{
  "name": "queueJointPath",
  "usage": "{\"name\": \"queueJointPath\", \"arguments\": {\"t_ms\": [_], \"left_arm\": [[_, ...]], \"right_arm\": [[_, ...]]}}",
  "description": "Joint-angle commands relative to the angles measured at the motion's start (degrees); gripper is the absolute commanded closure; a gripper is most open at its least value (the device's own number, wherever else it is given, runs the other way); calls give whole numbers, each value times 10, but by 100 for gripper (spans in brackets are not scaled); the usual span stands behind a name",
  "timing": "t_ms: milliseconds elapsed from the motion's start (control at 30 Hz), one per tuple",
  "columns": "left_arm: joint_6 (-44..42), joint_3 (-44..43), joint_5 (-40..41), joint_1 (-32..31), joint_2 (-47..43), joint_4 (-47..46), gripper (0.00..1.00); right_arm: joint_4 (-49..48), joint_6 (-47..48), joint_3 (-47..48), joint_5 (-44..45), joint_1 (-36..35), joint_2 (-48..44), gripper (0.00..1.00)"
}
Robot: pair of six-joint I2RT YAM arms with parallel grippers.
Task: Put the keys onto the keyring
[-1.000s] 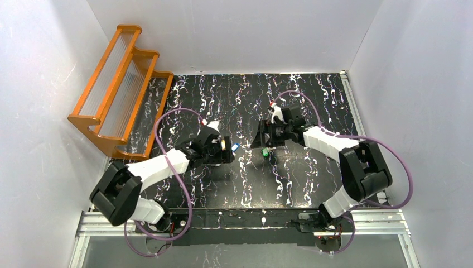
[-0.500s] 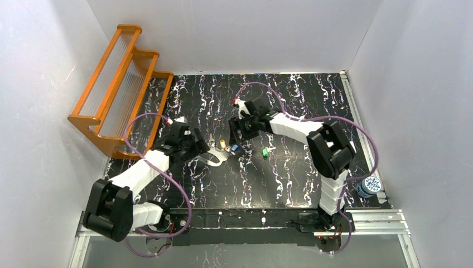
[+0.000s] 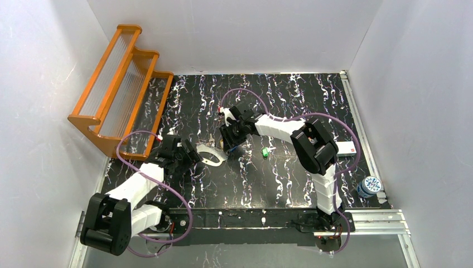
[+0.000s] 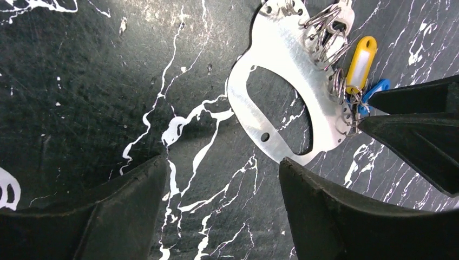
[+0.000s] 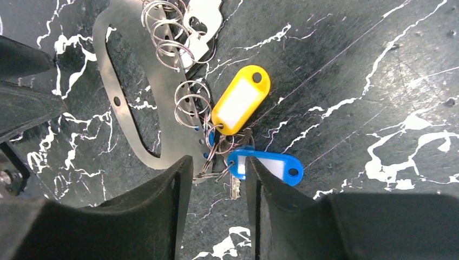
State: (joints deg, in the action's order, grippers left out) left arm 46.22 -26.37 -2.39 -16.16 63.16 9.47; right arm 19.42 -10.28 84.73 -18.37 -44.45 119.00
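Blue key (image 5: 265, 166) beside half-open right claw (image 5: 216, 165), grip unclear, left claw (image 4: 222, 162) wide open, empty, near keyring (image 4: 281, 54)

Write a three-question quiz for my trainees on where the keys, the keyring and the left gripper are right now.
1. True or false: the green key is hooked onto the keyring.
2. Which keys lie right beside the keyring's edge?
A. the yellow key and the blue key
B. a red key and a purple key
C. no keys at all
3. In a few words: what is the left gripper holding?

Key
1. False: it lies alone on the table, apart from the keyring.
2. A
3. Nothing: its jaws are open over bare table next to the keyring.
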Motion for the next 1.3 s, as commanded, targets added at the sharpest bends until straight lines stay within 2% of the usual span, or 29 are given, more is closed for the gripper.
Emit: {"name": "queueJointPath", "arguments": {"t_ms": [0, 100, 233, 333, 533, 700, 833, 967, 1067, 1267], "left_arm": [[-4, 10, 9, 3, 7, -5, 28], [-31, -4, 5, 3, 33, -12, 30], [-50, -19, -45, 2, 77, -68, 32], [-51, -30, -83, 2, 117, -127, 35], [-61, -82, -154, -3, 219, -186, 39], [-86, -102, -131, -4, 210, -150, 39], [-104, -96, -81, -4, 158, -100, 38], [-99, -71, -66, -4, 114, -74, 37], [-68, -33, -78, -4, 90, -99, 38], [8, 52, -120, -4, 73, -207, 40]], "right_arm": [[-5, -11, -45, -34, -4, -12, 55], [-28, -24, -84, -54, -7, -29, 67], [-44, -30, -125, -69, -14, -55, 68], [-55, -36, -152, -84, -20, -74, 74], [-79, -48, -184, -116, -34, -102, 74], [-63, -50, -189, -57, -35, -132, 67], [-60, -43, -182, -2, -34, -164, 52], [-53, -37, -152, 23, -27, -161, 43], [-40, -35, -124, 48, -24, -136, 38], [-3, -31, -61, 58, -18, -60, 38]]}}
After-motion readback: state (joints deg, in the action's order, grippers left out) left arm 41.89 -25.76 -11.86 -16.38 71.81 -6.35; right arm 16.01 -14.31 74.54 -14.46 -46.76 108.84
